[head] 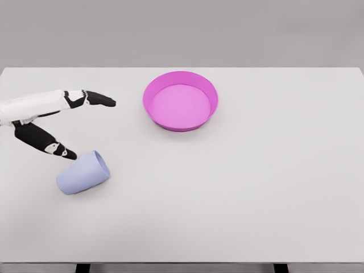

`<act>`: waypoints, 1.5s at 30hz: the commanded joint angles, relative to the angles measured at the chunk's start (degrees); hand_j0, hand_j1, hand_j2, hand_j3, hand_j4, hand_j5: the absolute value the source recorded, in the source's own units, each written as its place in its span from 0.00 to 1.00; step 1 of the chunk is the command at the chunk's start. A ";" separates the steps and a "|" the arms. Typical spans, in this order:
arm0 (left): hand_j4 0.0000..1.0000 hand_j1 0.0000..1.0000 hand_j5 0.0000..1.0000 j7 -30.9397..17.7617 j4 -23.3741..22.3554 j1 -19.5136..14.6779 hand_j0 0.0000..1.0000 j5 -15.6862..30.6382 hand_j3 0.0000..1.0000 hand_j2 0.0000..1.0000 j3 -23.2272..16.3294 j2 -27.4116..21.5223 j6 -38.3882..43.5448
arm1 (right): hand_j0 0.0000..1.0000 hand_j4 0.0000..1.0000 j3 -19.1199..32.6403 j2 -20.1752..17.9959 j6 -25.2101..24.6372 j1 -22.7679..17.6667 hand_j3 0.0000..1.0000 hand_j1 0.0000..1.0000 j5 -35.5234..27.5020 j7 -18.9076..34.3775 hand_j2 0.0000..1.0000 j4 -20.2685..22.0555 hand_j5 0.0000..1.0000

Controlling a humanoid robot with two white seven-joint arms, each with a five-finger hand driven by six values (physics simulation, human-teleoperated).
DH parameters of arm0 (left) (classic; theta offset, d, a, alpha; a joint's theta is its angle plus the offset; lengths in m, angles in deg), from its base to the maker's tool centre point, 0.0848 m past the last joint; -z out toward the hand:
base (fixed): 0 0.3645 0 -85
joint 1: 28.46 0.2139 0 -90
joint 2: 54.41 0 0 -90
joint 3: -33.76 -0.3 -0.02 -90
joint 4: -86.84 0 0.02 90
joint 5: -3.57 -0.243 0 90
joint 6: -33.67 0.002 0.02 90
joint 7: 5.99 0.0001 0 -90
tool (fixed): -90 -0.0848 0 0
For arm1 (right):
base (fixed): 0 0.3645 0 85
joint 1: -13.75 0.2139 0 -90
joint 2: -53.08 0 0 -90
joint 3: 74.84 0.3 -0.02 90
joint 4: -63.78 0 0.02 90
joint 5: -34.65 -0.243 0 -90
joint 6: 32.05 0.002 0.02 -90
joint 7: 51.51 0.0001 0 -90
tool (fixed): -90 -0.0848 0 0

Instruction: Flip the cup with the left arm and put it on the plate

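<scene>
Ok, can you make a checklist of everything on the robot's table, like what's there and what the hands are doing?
Surface: white table, plain and flat; dark legs show at the bottom edge.
Job's things: lavender cup lying on its side at the left front, mouth pointing up and right; pink plate with a raised rim, behind and to the right of the cup, nothing in it.
Clutter: nothing seen.
Hands: left hand reaches in from the left, fingers spread open, thumb tip close to the cup but not gripping it; right hand not in view.
Cables: nothing seen.
Surroundings: plain grey wall behind the table.
</scene>
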 commanded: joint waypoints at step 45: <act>1.00 1.00 1.00 6.69 -0.08 19.23 1.00 -4.04 1.00 1.00 9.86 4.93 0.08 | 1.00 1.00 -0.04 0.00 0.02 0.00 1.00 1.00 0.07 0.03 1.00 0.00 1.00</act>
